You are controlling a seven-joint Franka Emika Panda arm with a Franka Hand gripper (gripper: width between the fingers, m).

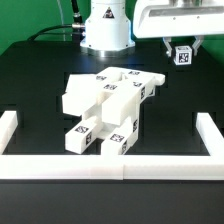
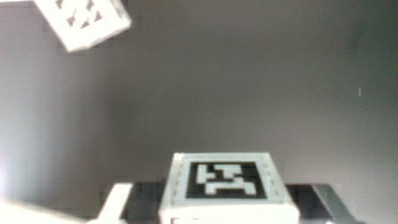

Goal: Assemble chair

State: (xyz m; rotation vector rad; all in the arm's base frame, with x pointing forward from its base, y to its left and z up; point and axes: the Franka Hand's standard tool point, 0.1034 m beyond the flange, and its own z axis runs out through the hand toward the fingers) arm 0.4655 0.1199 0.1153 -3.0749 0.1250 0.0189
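Note:
The partly built chair (image 1: 108,108) lies in the middle of the black table, a cluster of white slab and leg pieces with black-and-white tags. My gripper (image 1: 183,50) hangs above the table at the exterior view's far right, well clear of that cluster. It is shut on a small white tagged block (image 1: 183,57). In the wrist view the same block (image 2: 222,183) sits between the dark pads (image 2: 151,198) of my gripper (image 2: 224,205), tag facing the camera. Another white tagged piece (image 2: 86,20) shows blurred at the frame's corner.
A long white border rail (image 1: 110,166) runs along the table's front, with side rails on the exterior view's left (image 1: 8,128) and right (image 1: 212,130). The arm's white base (image 1: 106,30) stands at the back, behind the chair.

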